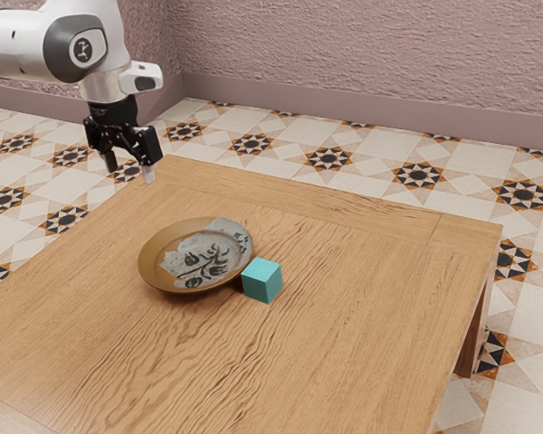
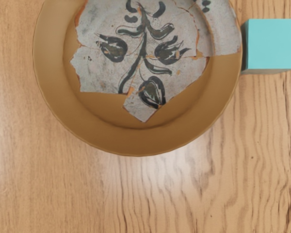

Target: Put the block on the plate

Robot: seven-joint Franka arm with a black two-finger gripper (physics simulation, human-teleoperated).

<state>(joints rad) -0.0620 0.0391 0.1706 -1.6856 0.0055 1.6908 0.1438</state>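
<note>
Exterior view: pink wall (image 1: pixel 362 63), tiled floor (image 1: pixel 534 316), then your wooden table (image 1: pixel 362 298). On it, a brown plate (image 1: pixel 154 268), patterned grey inside. Your claw (image 1: pixel 129 169) is raised, released, fingers apart. Teal block (image 1: pixel 261 281) sits on the wood; the plate's rim crowds one side, possibly touching.

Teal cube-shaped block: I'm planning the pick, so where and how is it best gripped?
Probably from above, on two opposite upright faces of the teal block: it sits flat, top uncovered. I'd avoid the pair facing toward and away from the round brown plate, whose rim crowds one side.
</note>
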